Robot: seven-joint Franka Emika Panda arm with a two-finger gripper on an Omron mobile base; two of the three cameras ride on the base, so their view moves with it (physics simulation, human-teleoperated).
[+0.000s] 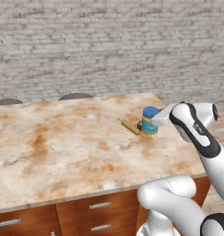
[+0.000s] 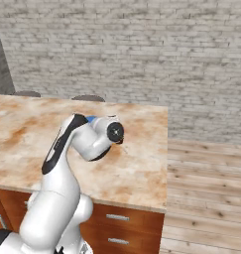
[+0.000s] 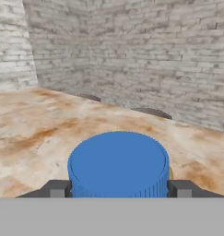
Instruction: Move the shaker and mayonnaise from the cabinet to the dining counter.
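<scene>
The mayonnaise [image 1: 150, 119] is a stout jar with a blue lid and a teal band. It stands upright near the far right corner of the dining counter [image 1: 62, 147]. My gripper [image 3: 119, 189] reaches it from the right, with one dark fingertip against each side of the blue lid [image 3: 118, 163]. I cannot tell whether the jar's base touches the beige marble top or hangs just over it. In the right base view my arm hides all of the jar but a sliver of blue lid [image 2: 90, 119]. The shaker and the cabinet are out of view.
A thin tan rod [image 1: 129, 125] lies on the counter just left of the jar. Two dark round seat tops [image 1: 75, 96] [image 1: 7, 101] show behind the far edge. The counter ends just right of the jar, above a wood floor [image 2: 206, 188]. A grey brick wall stands behind.
</scene>
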